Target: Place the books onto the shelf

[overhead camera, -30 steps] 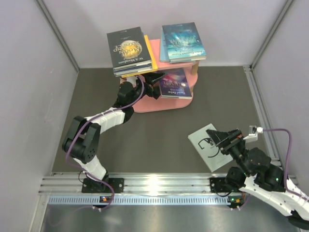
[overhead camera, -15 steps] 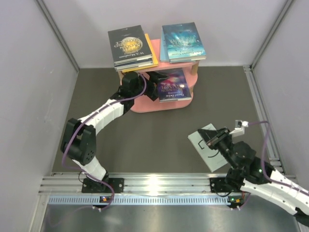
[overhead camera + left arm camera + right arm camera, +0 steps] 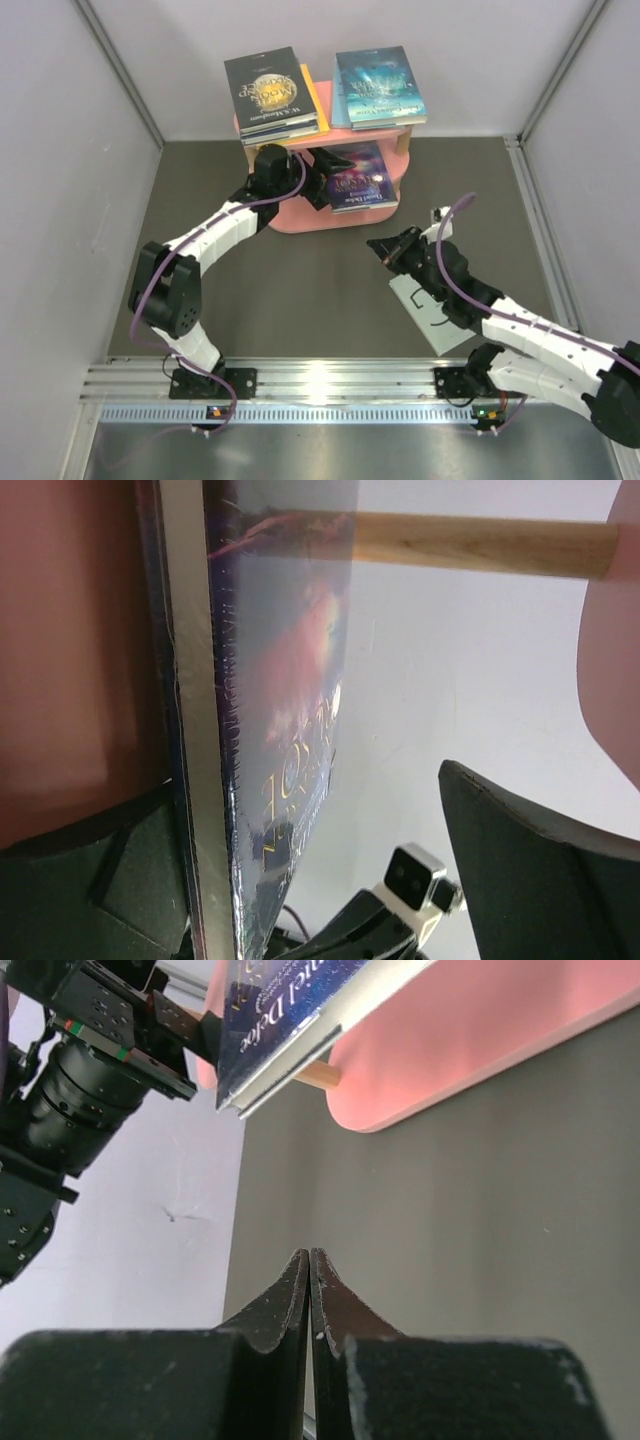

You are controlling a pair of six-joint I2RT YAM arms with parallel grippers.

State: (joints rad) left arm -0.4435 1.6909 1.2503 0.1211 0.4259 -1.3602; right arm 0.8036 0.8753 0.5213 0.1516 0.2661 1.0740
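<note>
Most books (image 3: 272,95) are on the pink shelf (image 3: 300,217), with the left gripper (image 3: 321,175) spread wide around the purple book (image 3: 358,176) there; one white book (image 3: 430,320) lies on the table (image 3: 330,275) by the closed, empty right gripper (image 3: 381,247).

The white-shelled left arm (image 3: 215,232) and right arm (image 3: 520,335) have black joints, purple cables (image 3: 443,222) and tapered black fingers (image 3: 270,1330).

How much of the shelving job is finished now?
Done: the black-topped stack and teal-topped stack lie on top of the shelf. In hand: the open left fingers straddle the purple book on a lower board. Left: the pale book on the table; the right fingers are shut, empty.
</note>
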